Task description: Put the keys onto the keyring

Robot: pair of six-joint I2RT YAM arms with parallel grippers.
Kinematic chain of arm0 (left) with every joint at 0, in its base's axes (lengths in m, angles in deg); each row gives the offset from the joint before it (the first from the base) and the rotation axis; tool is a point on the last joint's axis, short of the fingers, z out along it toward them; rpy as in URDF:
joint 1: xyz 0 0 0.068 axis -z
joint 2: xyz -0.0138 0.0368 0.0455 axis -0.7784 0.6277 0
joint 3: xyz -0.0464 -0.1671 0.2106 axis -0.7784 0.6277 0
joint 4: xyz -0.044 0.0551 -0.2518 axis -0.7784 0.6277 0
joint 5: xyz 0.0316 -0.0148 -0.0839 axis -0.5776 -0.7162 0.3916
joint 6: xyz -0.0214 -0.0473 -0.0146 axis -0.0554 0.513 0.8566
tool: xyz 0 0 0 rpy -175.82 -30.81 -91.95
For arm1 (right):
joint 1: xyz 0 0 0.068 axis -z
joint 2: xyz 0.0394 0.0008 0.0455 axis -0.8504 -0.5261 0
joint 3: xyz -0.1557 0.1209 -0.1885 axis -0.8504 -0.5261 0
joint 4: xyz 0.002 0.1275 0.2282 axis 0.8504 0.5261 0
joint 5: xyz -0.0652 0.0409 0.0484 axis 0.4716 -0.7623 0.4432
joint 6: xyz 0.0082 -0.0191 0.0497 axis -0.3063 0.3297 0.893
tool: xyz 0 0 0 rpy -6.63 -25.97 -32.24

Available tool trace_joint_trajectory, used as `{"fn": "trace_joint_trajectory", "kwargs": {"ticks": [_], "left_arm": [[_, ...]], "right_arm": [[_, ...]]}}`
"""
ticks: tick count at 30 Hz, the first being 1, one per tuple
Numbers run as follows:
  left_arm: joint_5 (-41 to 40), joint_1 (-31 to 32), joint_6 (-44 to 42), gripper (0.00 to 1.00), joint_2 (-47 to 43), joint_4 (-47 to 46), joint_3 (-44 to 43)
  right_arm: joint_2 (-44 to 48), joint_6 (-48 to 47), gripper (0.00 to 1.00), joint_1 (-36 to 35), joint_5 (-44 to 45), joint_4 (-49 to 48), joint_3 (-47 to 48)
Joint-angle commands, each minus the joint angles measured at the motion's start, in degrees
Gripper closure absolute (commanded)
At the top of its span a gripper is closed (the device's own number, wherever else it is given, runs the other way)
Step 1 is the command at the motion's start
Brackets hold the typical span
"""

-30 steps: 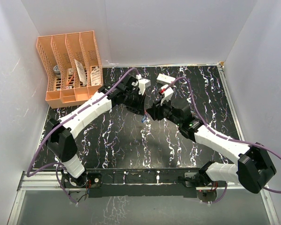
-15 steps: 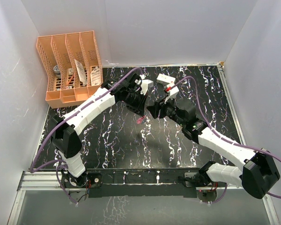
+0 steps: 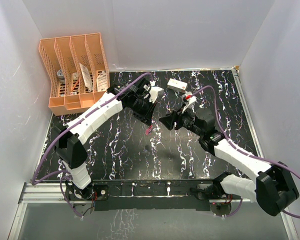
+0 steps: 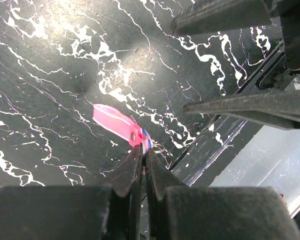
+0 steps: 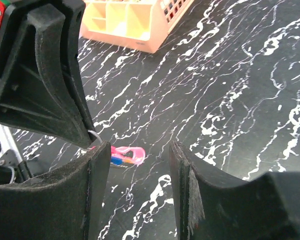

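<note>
Left fingers (image 4: 132, 172) are pinched together; right fingers (image 5: 205, 195) stand apart, empty, just right of them. Beneath both spreads a black marbled counter (image 3: 115, 150). An orange file rack (image 3: 65, 103) sits in its far left corner, a small white box (image 3: 175, 84) near the far edge. From the left fingers' tips, clamped by its head, a pink key (image 4: 112, 120) hangs above the counter's middle. A blue key (image 4: 146, 141) and a thin wire ring (image 4: 159, 148) peek out beside it.

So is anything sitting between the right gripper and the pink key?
Nothing visible. The pink key hangs from the shut left gripper, and only bare marbled tabletop shows in the gap to the open right gripper.
</note>
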Motion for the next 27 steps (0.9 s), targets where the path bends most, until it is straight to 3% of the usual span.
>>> {"fn": "trace_joint_trajectory", "kwargs": {"ticks": [1, 19, 27], "left_arm": [[1.5, 0.2, -0.6, 1.0, 0.1, 1.7, -1.9], [2.6, 0.2, -0.8, 1.0, 1.0, 0.6, -2.5], [2.9, 0.2, -0.6, 1.0, 1.4, 0.6, -3.5]], "right_arm": [[-1.3, 3.3, 0.53, 0.0, -5.8, -5.5, 1.8], [-6.2, 5.4, 0.65, 0.0, -13.9, -12.2, 1.5], [-8.1, 5.3, 0.65, -0.2, -14.4, -12.4, 1.9]]}}
